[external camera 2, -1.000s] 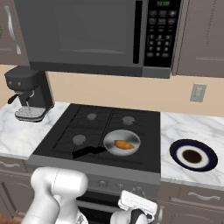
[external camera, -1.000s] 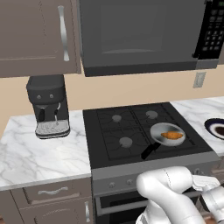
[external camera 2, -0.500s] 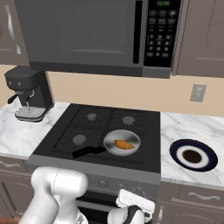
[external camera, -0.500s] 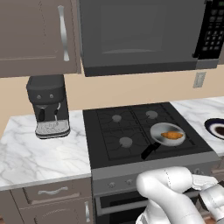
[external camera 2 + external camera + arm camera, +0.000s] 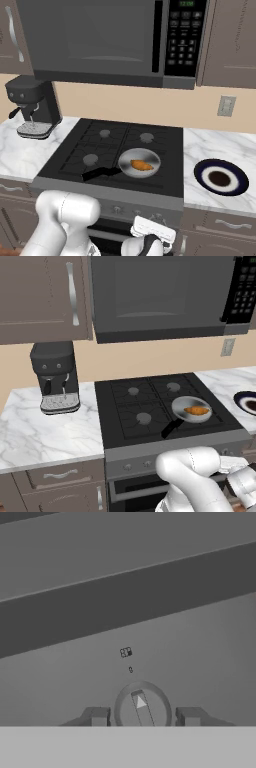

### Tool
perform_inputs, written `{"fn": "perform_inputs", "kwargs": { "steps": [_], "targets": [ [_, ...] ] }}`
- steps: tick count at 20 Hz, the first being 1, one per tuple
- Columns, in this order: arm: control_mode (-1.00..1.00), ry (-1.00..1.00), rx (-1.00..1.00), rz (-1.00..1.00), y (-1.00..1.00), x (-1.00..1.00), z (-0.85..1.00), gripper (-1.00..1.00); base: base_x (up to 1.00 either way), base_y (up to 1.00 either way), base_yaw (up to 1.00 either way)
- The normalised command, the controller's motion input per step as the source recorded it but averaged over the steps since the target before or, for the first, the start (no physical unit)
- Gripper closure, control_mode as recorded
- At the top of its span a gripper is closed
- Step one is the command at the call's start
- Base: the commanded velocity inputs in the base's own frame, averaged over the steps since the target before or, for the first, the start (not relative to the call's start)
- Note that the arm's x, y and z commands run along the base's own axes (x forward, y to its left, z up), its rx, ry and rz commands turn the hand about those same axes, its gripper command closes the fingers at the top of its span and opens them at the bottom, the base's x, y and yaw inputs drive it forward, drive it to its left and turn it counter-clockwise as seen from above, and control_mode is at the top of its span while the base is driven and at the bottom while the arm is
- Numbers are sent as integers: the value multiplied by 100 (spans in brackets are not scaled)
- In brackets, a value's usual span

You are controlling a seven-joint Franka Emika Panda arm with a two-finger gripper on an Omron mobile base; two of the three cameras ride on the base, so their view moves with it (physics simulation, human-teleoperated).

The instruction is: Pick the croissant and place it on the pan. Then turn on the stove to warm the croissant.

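The golden croissant (image 5: 197, 411) (image 5: 141, 165) lies inside the silver pan (image 5: 181, 404) (image 5: 128, 169). The pan sits on the front right burner of the black stove (image 5: 135, 406) (image 5: 100, 145), its black handle pointing front-left. My gripper (image 5: 143, 716) is low in front of the stove's grey front panel. In the hand view a round stove knob (image 5: 142, 704) with a white pointer sits between my two fingertips (image 5: 97, 716), and the gripper is open around it. The white hand (image 5: 152, 231) hangs just under the panel's edge.
A black coffee machine (image 5: 55, 376) (image 5: 32, 107) stands on the marble counter left of the stove. A dark white-rimmed plate (image 5: 220, 177) (image 5: 247, 402) lies on the counter to the right. A dark microwave (image 5: 115, 40) hangs above the stove.
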Motion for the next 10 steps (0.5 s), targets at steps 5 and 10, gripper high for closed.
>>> {"fn": "perform_inputs", "kwargs": {
  "steps": [5, 10],
  "targets": [
    [-100, 0, -10, 0, 0, 9, 32, 100, 0, 0, 0],
    [-100, 0, -9, 2, 0, 10, 21, 100, 0, 0, 0]
  ]
}}
